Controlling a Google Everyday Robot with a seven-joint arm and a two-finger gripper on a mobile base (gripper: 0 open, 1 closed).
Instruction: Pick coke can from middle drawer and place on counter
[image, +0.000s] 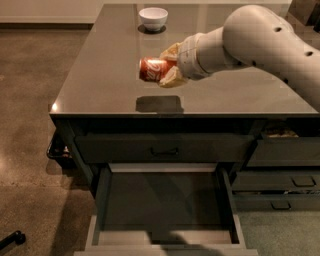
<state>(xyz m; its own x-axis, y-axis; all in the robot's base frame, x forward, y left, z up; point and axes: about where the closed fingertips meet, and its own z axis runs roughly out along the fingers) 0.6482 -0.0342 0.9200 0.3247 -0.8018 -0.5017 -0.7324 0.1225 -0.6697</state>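
Note:
My gripper (167, 67) is shut on the coke can (152, 69), a red can held on its side above the counter (105, 75), with its shadow on the surface just below. The white arm reaches in from the upper right. The middle drawer (162, 205) stands pulled open below the counter's front edge, its dark floor bare.
A white bowl (153, 17) sits at the far edge of the counter. A closed drawer with a handle (165, 148) is above the open one. More drawers (280, 187) stand at the right. A dark object (12, 239) lies on the floor at bottom left.

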